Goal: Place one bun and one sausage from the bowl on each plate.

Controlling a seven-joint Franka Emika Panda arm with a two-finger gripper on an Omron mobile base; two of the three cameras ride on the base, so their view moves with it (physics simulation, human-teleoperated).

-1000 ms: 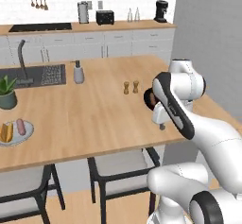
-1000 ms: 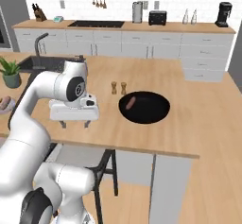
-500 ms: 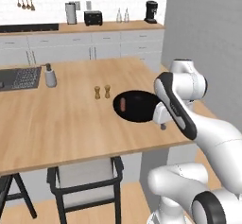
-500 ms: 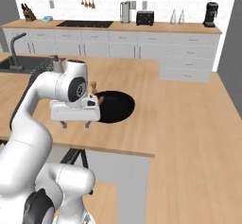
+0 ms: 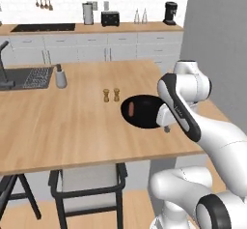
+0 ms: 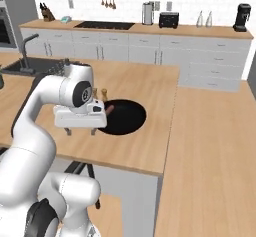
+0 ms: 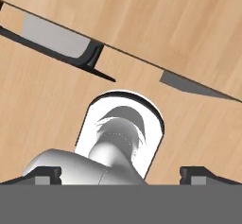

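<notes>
The wide, shallow, round black bowl (image 5: 143, 111) sits on the wooden island counter (image 5: 62, 121) near its right end, a reddish sausage (image 5: 132, 109) lying at the bowl's left side. The two-finger gripper (image 6: 80, 131) hangs just beside the bowl's near rim — jaws spread wide, nothing between them. Two small wooden salt and pepper shakers (image 5: 111, 95) stand just beyond the bowl, to its far left.
</notes>
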